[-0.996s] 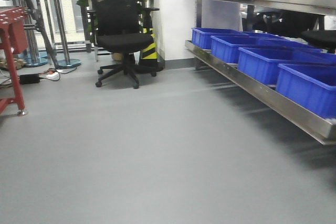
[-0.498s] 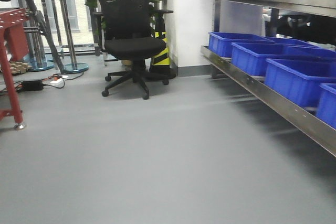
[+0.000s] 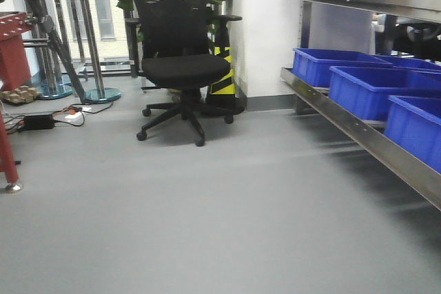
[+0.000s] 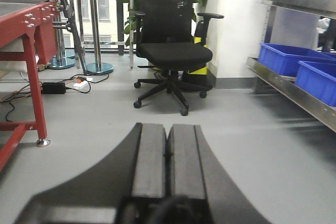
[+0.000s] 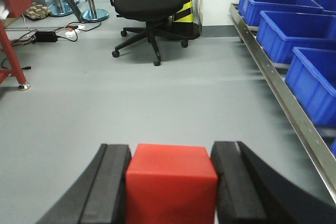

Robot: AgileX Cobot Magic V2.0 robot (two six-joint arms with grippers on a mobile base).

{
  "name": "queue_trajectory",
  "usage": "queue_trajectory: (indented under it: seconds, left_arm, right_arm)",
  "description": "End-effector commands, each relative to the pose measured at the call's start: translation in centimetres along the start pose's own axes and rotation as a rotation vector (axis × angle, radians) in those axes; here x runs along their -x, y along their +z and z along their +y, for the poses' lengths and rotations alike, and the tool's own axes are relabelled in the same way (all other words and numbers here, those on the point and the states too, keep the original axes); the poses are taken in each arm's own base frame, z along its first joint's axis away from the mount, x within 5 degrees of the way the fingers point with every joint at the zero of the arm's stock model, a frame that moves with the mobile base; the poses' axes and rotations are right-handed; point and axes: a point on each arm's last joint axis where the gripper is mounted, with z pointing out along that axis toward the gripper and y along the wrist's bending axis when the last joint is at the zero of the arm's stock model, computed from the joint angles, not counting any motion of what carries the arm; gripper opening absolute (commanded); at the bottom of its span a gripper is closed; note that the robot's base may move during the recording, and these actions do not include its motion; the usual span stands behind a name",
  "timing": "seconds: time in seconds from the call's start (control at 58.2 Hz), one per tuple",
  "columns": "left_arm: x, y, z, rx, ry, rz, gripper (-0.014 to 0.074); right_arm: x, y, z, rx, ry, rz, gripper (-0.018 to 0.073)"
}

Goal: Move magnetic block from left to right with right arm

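Observation:
The magnetic block (image 5: 170, 184), a plain bright-red cube, sits between the two black fingers of my right gripper (image 5: 172, 153) in the right wrist view, and both pads press its sides. It is held above the grey floor. In the left wrist view my left gripper (image 4: 167, 129) is shut, its two grey pads touching with nothing between them. Neither gripper nor the block shows in the front view.
A black office chair (image 3: 180, 60) stands ahead by a yellow-black striped post (image 3: 224, 74). A steel shelf (image 3: 358, 129) with blue bins (image 3: 368, 87) runs along the right. A red metal frame (image 4: 26, 66) and floor cables (image 3: 48, 118) are at the left.
The front view has swung left and moved closer: the chair has shifted right and grown larger, the blue bins slid toward the right edge, and the red frame still shows at the left edge.

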Motion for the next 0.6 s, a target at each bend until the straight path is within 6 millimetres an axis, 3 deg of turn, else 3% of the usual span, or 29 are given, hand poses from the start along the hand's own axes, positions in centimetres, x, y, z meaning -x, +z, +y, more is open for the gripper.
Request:
queue_trajectory:
  seconds: [0.0,0.584]
  left_arm:
    - [0.50,-0.10,0.05,0.004,-0.011,-0.086,-0.0126]
    - [0.50,-0.10,0.05,0.004,-0.011,-0.086,-0.0126]
  right_arm:
    - [1.53,-0.16,0.16,0.008,-0.017,-0.103,0.0229]
    - [1.53,-0.16,0.16,0.008,-0.017,-0.103,0.0229]
